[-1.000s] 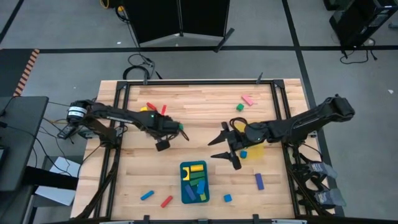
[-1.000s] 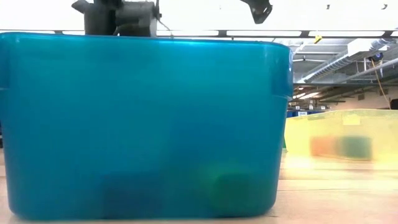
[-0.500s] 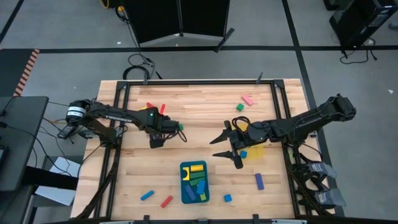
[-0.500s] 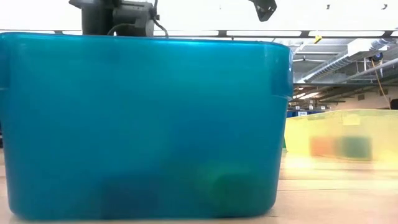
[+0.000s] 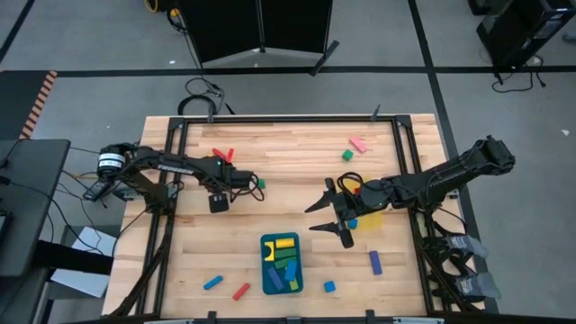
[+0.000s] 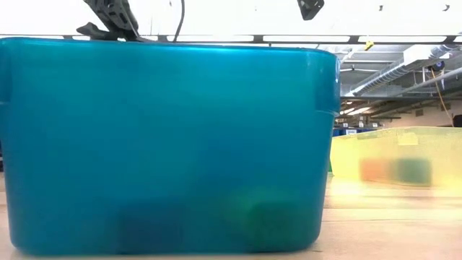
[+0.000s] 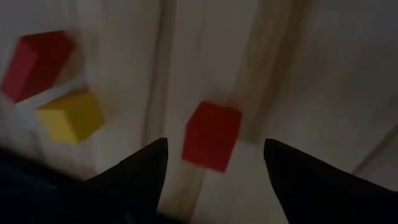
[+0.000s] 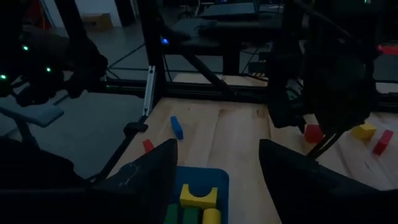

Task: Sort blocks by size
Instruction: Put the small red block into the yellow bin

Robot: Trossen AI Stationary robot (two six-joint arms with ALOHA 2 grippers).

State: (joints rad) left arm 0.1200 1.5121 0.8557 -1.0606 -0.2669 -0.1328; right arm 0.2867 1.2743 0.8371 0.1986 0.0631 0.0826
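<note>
A pale wooden table (image 5: pixel 288 144) stands on a grey floor (image 5: pixel 90 36) crossed by dark lines. A black panel (image 5: pixel 261 27) sits behind it. Long ceiling lights (image 6: pixel 296 38) and ducts (image 6: pixel 404 68) run overhead.

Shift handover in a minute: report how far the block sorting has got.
Done: several blocks lie in the blue tray, and two show through the yellow bin. In hand: nothing gripped; the left tool hangs open above a red cube, and the right tool is open and empty. Left: the pink block, purple block, blue bar and others lie loose on the table.
</note>
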